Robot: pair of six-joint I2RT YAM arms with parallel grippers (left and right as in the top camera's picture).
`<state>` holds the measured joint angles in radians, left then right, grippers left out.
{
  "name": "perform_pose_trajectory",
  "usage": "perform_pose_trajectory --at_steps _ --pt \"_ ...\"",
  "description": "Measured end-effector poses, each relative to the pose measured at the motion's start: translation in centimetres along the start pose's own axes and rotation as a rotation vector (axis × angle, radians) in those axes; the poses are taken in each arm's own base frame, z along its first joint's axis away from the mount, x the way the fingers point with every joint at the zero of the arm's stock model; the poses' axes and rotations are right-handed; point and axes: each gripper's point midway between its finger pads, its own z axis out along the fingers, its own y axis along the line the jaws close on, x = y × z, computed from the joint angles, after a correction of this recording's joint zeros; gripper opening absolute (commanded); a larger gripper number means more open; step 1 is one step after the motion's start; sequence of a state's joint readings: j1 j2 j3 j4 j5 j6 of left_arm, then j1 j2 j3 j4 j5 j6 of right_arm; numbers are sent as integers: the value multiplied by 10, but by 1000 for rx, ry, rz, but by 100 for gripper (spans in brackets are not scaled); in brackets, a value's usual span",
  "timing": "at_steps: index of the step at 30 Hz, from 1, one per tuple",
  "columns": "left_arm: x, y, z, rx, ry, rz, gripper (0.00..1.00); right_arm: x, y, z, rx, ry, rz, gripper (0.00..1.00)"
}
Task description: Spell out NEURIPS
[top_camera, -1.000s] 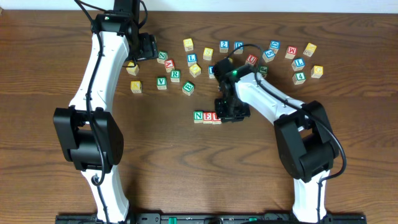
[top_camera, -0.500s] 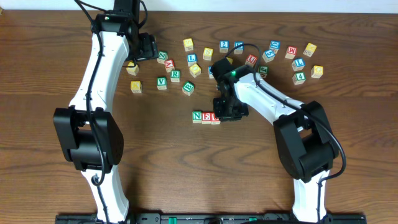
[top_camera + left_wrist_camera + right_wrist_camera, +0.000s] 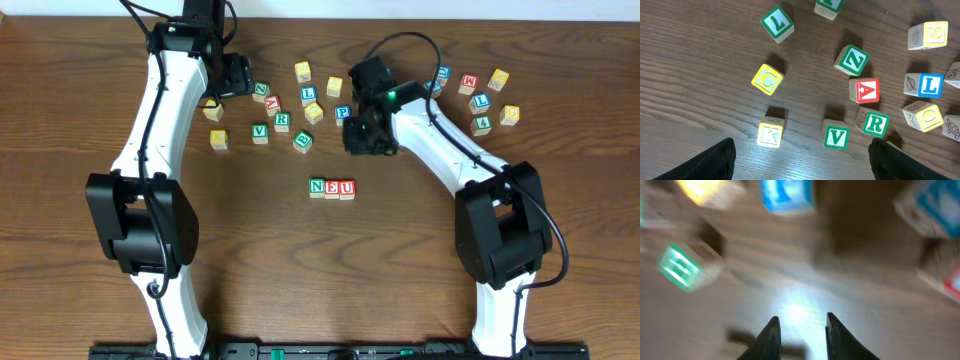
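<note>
Right gripper (image 3: 801, 320): fingers slightly apart, nothing between them, over bare table; the wrist view is blurred. Blue P block (image 3: 343, 113) sits just ahead of it, a green block (image 3: 303, 141) to its left. N-E-U row (image 3: 332, 187) lies behind it, toward the base, well apart. Next letter, I judge: R. R block (image 3: 875, 123) sits further left, beyond the green one, crowded by A block (image 3: 867, 91) and V block (image 3: 836, 137). Left gripper (image 3: 802, 145) hangs wide and empty near that cluster. I plan a straight descent, fingers on R's free sides, no nudging neighbours.

yellow C cube (image 3: 768, 79) | yellow K cube (image 3: 770, 134) | green V cube (image 3: 836, 137) | red A cube (image 3: 866, 90)
</note>
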<state>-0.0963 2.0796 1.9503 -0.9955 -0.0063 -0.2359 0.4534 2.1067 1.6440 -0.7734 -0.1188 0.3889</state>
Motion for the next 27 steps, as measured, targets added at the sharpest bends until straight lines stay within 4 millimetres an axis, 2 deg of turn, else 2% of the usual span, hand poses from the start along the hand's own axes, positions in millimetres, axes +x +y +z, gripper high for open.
perform_pose_trajectory --at_steps 4,9,13,21,27 --pt "0 0 0 0 1 0 84 -15 26 1 -69 -75 -56 19" --pt "0 0 0 0 0 0 84 -3 56 11 -130 -54 -119 9" --pt "0 0 0 0 0 0 84 7 66 19 -145 -29 -146 1" --pt "0 0 0 0 0 0 84 29 75 44 -165 48 -167 1" --pt "0 0 0 0 1 0 84 39 74 46 -163 87 -166 1"
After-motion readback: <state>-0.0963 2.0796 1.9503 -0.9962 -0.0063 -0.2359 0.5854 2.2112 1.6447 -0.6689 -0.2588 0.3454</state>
